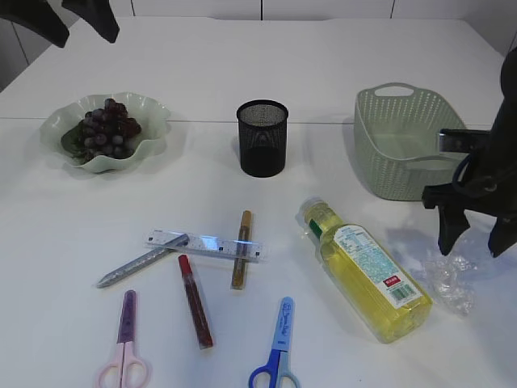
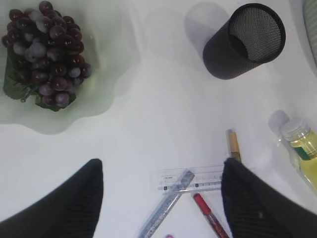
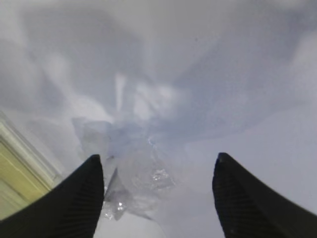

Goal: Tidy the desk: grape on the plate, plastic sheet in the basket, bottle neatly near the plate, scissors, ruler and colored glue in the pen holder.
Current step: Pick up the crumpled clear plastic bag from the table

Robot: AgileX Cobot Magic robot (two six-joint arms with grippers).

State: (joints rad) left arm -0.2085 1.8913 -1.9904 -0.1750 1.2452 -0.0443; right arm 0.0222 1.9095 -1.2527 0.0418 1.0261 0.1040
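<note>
Dark grapes (image 1: 105, 129) lie on the pale green plate (image 1: 153, 145). My left gripper (image 1: 85, 39) hangs open high above the table's far left, holding nothing (image 2: 163, 166). My right gripper (image 1: 474, 246) stands open just over the crumpled plastic sheet (image 1: 451, 283), which shows between its fingers (image 3: 143, 178). The yellow bottle (image 1: 371, 271) lies on its side. A clear ruler (image 1: 206, 245) rests across silver (image 1: 141, 261) and gold (image 1: 241, 249) glue tubes, a red one (image 1: 195, 301) beside them. Pink (image 1: 125, 343) and blue scissors (image 1: 279, 347) lie at the front.
The black mesh pen holder (image 1: 262, 137) stands upright mid-table. The green woven basket (image 1: 400, 141) sits at the back right, close behind my right arm. The bottle's side (image 3: 20, 183) is just left of the right gripper.
</note>
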